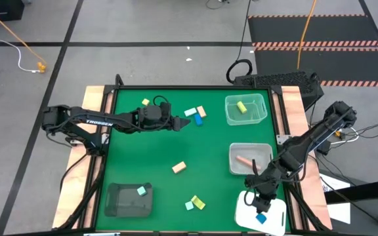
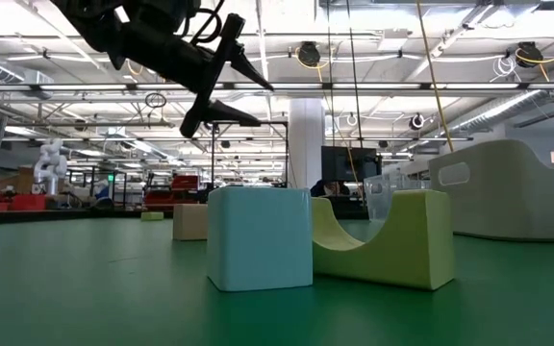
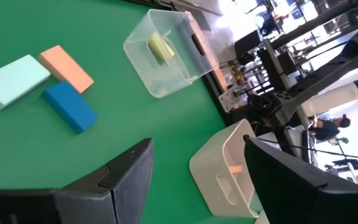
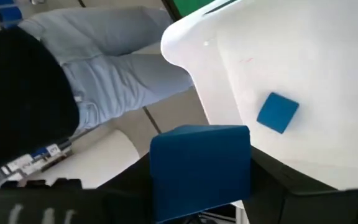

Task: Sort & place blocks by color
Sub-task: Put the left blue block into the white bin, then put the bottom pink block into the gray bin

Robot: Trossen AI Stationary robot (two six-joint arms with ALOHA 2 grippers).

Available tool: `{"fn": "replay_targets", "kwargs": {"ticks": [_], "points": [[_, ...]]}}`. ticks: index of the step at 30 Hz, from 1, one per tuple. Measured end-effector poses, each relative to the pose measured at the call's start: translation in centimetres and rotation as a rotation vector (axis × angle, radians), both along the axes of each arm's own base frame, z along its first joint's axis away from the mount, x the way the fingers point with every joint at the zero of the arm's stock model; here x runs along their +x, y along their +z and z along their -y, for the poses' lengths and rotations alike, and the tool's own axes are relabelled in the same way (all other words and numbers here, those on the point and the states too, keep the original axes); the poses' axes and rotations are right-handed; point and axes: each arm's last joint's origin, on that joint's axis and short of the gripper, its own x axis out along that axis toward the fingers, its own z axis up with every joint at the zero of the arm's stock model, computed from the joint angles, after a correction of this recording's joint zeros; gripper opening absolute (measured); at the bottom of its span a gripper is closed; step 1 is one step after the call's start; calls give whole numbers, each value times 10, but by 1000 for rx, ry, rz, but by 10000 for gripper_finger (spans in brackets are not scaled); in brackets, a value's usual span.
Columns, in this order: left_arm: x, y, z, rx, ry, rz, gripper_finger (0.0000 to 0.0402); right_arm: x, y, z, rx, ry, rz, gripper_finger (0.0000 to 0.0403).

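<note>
Sorting looks roughly half done. Near the desk's [image 1: 149,134] front left corner, the dark tray [image 1: 120,203] holds one mint green block [image 1: 141,191]. Up toward the back edge, the left hand [image 1: 184,124] hangs above the green surface with its fingers spread and nothing between them. It points at a loose cluster just beyond it: a mint bar [image 3: 12,81], a tan-pink bar [image 3: 67,68] and a blue bar [image 3: 70,107] lying close together. A small yellow block [image 1: 146,102] sits loose behind the left arm, near the back edge.

In the middle of the desk a tan-pink block [image 1: 179,168] lies alone. Toward the front edge, a mint cube [image 2: 258,237] and a yellow-green arch piece [image 2: 397,250] stand side by side, still unsorted.

On the right side, the clear tray [image 1: 247,109] near the back holds one yellow block [image 1: 241,107]. The second clear tray [image 1: 249,159] in front of it holds one tan-pink piece [image 1: 245,159].

At the front right corner, the right hand [image 4: 199,177] is clamped on a blue block [image 4: 201,168] above the white tray [image 4: 303,68], where another blue block [image 4: 278,112] already lies. I judge this one to be close to release. About seven blocks remain on the desk.
</note>
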Motion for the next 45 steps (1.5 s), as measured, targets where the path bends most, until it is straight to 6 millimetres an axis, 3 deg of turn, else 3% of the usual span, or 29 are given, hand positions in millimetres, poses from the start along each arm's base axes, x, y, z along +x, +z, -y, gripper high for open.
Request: {"fn": "replay_targets", "kwargs": {"ticks": [12,16,22,28,34,45], "points": [[-2,-6,1,3,-40,-66,253,1,1,-5,20,13,26,229],[-2,-7,7,41,-200,-84,253,6,8,-8,71,31,132,224],[-3,-14,32,166,-504,-159,253,15,14,-8,36,-5,335,208],[-8,-23,56,229,-625,-261,253,25,10,7,-148,-24,482,203],[-13,-28,70,227,-653,-326,253,41,8,34,-445,-49,673,203],[-21,-34,98,172,-728,-396,253,64,7,89,-969,129,871,203]]}}
